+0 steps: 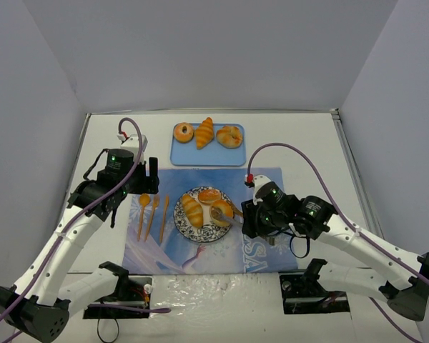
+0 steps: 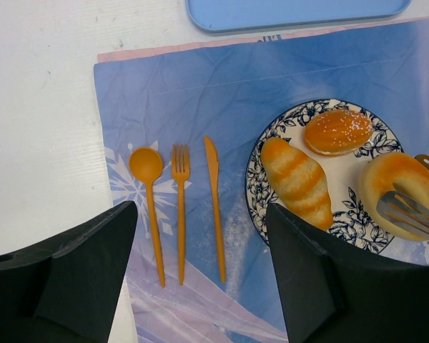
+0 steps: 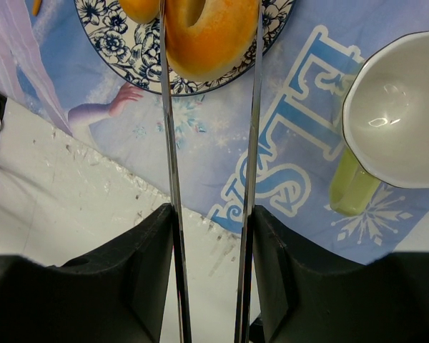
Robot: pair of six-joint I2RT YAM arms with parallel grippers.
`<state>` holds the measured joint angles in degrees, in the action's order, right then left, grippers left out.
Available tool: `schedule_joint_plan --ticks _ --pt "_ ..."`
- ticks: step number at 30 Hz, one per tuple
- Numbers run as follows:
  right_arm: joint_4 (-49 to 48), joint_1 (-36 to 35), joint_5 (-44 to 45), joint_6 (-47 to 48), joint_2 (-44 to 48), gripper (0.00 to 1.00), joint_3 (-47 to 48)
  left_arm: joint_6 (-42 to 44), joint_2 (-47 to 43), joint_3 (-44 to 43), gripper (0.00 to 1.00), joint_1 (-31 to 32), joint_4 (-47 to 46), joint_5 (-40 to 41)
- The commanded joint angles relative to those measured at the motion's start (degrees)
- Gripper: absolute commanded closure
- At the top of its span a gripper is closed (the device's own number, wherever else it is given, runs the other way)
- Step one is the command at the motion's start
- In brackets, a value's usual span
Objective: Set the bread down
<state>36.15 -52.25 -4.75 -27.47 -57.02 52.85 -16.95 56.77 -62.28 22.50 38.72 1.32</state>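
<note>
R claw [image 3: 213, 221]: clamped on thin metal tongs [image 3: 173, 143]. Tong arms run out either side of golden ring donut [image 3: 211, 32]; whether they pinch it, can't tell. Donut sits on blue-patterned round plate [image 3: 118, 43], nr its rim. Same plate: ridged croissant roll [image 2: 297, 180] + sugar-flecked oval bun [image 2: 337, 131]. Plate lies on blue printed placemat [image 2: 200, 86]; green mug w/ white inside [image 3: 393, 114] just beside, R side. L claw [image 2: 200, 214]: jaws wide, empty, above orange plastic spoon [image 2: 146, 168], fork [image 2: 180, 207], knife [image 2: 214, 207] left of plate. Far side of white bench [image 1: 307, 143]: blue rectangular tray [image 1: 209, 156] w/ three more pastries [image 1: 204, 132].
</note>
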Motion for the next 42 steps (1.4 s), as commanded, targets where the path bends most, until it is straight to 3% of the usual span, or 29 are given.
schedule_joint_plan --ticks 1,10,24,42 --pt "-5.2 -1.4 2.0 -2.3 -0.6 0.77 -0.8 -0.3 0.0 -1.6 0.31 0.3 -2.2 -0.1" --pt "-6.7 -3.3 2.2 -2.8 -2.0 0.73 -0.9 -0.3 0.0 -1.6 0.31 0.3 -2.2 0.0" --pt "-7.0 -4.7 4.2 -3.4 -3.1 0.49 -0.9 -0.3 0.1 -1.6 0.31 0.3 -2.0 0.1" --pt "-5.2 -6.0 8.0 -4.0 -1.9 0.46 3.8 -0.2 -0.1 -1.6 0.31 0.3 -2.1 0.3"
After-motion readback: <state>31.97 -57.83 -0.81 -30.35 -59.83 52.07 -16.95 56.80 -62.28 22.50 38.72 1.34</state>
